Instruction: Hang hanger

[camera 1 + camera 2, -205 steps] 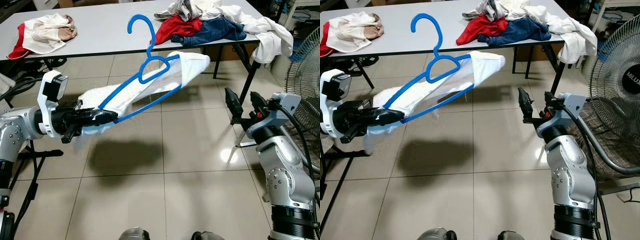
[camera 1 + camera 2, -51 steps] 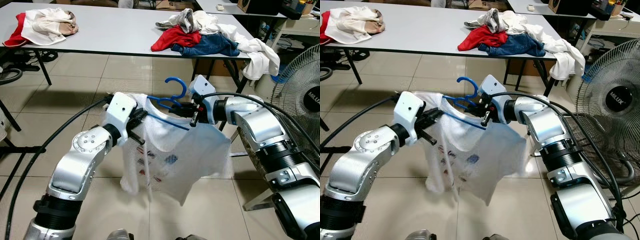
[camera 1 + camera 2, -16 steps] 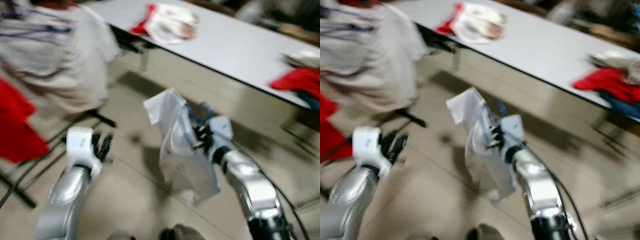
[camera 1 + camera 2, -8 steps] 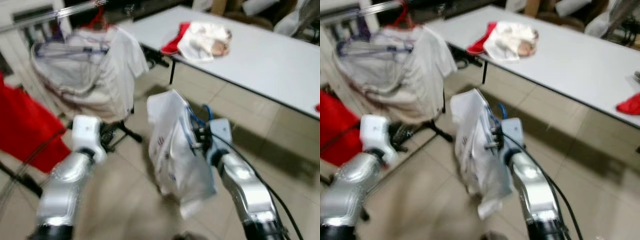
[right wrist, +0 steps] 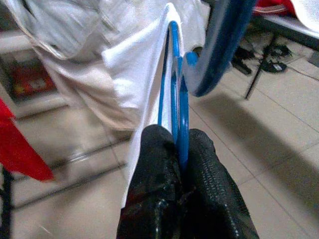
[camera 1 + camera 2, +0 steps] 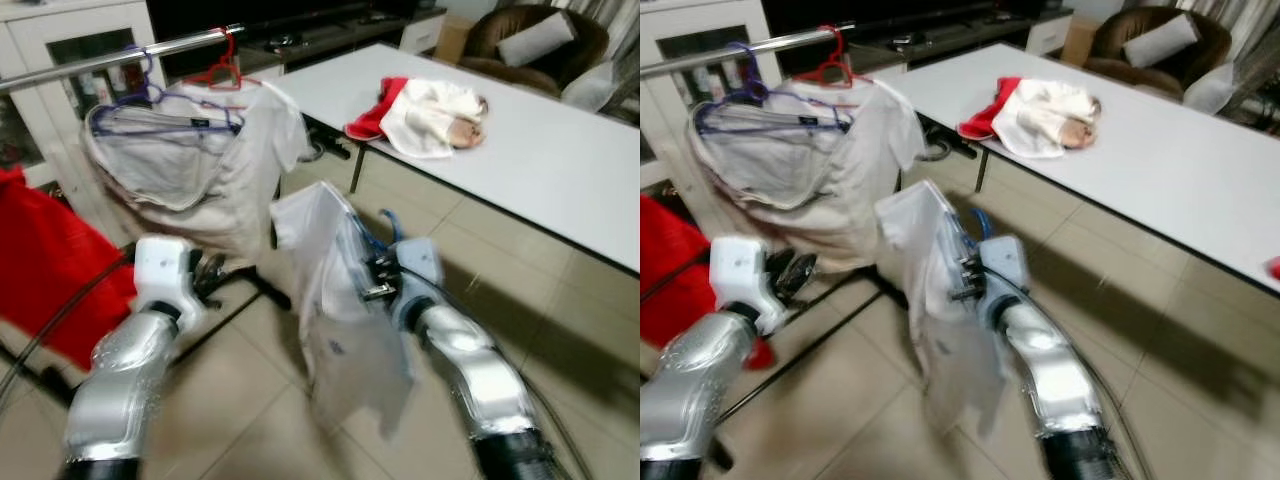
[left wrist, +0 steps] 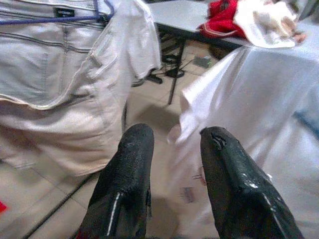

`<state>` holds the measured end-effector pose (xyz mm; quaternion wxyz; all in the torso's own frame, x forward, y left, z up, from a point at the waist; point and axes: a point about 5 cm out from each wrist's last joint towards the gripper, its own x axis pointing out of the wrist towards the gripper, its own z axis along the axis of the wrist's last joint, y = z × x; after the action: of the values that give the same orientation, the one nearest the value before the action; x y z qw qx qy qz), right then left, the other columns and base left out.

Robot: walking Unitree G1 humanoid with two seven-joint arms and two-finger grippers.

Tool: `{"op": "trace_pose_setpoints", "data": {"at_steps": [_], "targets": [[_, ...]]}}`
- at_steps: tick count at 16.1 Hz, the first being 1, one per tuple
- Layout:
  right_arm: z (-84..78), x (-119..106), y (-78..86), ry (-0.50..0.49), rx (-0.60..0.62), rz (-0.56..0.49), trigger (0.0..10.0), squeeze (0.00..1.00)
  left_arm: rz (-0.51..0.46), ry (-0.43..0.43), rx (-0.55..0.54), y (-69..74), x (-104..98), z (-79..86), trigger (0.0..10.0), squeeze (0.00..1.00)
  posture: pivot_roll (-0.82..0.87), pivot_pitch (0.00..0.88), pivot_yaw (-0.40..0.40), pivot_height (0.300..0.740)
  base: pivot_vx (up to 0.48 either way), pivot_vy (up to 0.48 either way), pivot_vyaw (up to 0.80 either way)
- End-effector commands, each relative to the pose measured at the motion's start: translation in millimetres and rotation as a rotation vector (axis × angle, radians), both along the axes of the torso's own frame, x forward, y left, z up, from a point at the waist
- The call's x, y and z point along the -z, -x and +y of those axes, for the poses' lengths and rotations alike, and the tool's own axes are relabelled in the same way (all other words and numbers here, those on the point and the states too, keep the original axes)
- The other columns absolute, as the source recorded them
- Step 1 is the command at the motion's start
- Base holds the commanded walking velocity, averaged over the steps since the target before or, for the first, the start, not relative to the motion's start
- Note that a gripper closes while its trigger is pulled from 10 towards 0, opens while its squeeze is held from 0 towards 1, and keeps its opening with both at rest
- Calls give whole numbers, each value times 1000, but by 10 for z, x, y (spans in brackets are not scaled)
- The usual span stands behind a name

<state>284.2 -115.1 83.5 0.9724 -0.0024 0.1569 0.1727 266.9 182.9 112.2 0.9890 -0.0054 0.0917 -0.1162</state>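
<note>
A blue hanger carries a white T-shirt, and my right gripper is shut on the hanger just below its hook. The shirt hangs in front of me at mid-height, right of the clothes rail. On that metal rail hang a pale shirt on a purple hanger and a white shirt on a red hanger. My left gripper is open and holds nothing, low down between the pale shirt and the white T-shirt.
A red garment hangs at the far left of the rack. A grey table with a heap of red and cream clothes stands behind on the right. The rack's black legs cross the tiled floor.
The hanger has passed from my left gripper to my right, and the left has let go. The camera has swung left, bringing the rail and hung clothes into view.
</note>
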Motion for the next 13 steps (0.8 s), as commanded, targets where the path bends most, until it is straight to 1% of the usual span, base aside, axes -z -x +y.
{"op": "trace_pose_setpoints", "data": {"at_steps": [1, 4, 5, 7, 11, 13], "targets": [[77, -88, -37, -25, -25, -39, 10000, 0, 12, -25, -27, 32, 5, 94, 10000, 0, 11, 5, -35, 740, 405, 0, 800], [72, -82, -46, -21, -9, -48, 10000, 0, 11, -39, -19, 61, -5, 92, 10000, 0, 20, 8, -44, 740, 406, 0, 800], [47, -70, -59, -26, 18, -43, 10000, 0, 2, -52, -15, 71, -41, 87, 10000, 0, 24, 11, -48, 740, 405, 0, 0], [60, -58, -58, -17, -9, -40, 10000, 0, 0, -54, -13, 78, -50, 85, 10000, 0, 27, 13, -50, 740, 405, 0, 0], [86, -48, -52, -32, -8, -34, 10000, 0, 3, -58, -14, 80, -57, 105, 10000, 0, 34, 14, -45, 740, 405, 0, 0], [119, -39, -41, -46, -13, -29, 10000, 0, 3, -53, 3, 82, -67, 103, 10000, 0, 36, 16, -37, 740, 407, 0, 0]]}}
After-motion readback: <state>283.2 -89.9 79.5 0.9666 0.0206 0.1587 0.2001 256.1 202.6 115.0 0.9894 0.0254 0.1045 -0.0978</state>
